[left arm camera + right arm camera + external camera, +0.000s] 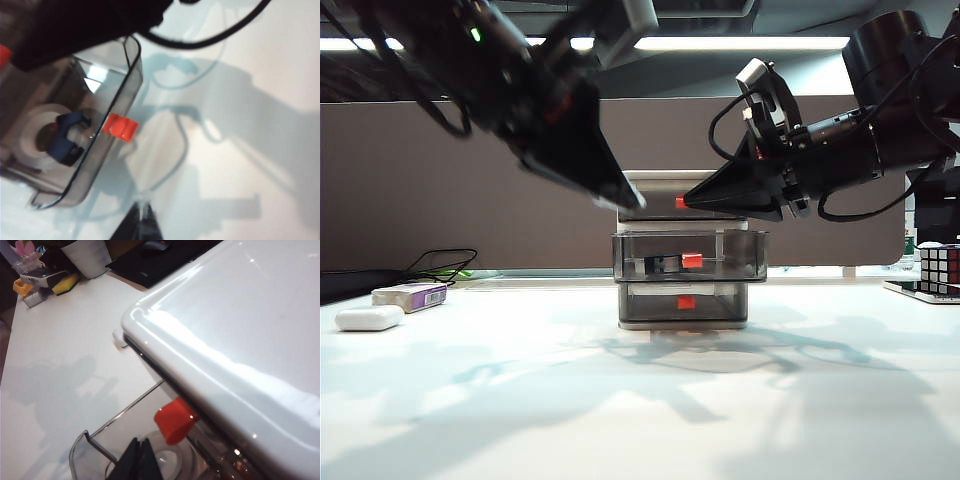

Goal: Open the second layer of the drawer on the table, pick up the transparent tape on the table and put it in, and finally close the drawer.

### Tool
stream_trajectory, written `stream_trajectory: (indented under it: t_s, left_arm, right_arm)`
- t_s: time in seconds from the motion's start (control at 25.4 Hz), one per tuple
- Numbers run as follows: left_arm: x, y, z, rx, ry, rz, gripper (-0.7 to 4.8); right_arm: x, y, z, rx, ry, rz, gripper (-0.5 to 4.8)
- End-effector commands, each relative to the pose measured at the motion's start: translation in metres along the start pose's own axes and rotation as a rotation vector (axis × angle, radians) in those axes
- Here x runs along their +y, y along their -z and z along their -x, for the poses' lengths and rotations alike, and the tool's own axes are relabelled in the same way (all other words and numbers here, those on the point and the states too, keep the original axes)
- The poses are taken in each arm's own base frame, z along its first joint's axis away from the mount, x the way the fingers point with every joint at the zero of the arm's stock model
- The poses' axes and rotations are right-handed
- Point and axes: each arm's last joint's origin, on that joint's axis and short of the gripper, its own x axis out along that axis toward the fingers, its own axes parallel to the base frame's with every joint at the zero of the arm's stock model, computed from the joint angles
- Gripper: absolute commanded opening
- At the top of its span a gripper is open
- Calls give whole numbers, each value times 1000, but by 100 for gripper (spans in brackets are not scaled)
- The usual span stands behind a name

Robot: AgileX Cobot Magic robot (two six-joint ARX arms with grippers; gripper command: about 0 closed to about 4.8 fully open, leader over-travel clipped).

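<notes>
Standing pulled out toward the camera, the second layer (690,256) of the drawer (685,190) already holds the transparent tape (50,137), its clear roll and dark cutter lying on the tray floor behind the red-orange tab (121,126). Opening and loading look finished; only the push shut appears to remain.

The left gripper (625,196) hangs over the unit's upper left corner, its fingers pressed together on nothing. The right gripper (692,201) points in from the other side at the top drawer's front, tips meeting and empty, just above the open tray.

Bare table (640,400) lies ahead of the tray's front wall, leaving clear room for a push. The white oval case (369,318) and purple-and-white box (412,296) sit close together at far left, a puzzle cube (939,266) at far right.
</notes>
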Motion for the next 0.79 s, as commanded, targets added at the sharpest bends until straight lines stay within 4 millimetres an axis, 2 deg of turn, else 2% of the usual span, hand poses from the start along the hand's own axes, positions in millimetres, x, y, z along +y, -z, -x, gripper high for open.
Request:
stream_trajectory:
  t_s: [0.04,0.28,0.43,0.51,0.79]
  left_arm:
    - [7,4,-19,-16,-4,-4,-5]
    - [20,11,-51,-42,-67,27,-5]
    - [23,7,-53,-91,-94,6,-5]
    - [27,5,-56,-108,-170,-4,-5]
    - [32,10,-69,-122,-222,-5,-5]
  right_arm:
    - [1,-4,0,-15,-8,13,-5]
    - [1,-2,0,1,-24,0,-5]
    - [4,-3,0,0,-75,18,-5]
    - [5,-6,1,-12,-76,31,-4]
    - [15,-27,10,-103,-18,119,-5]
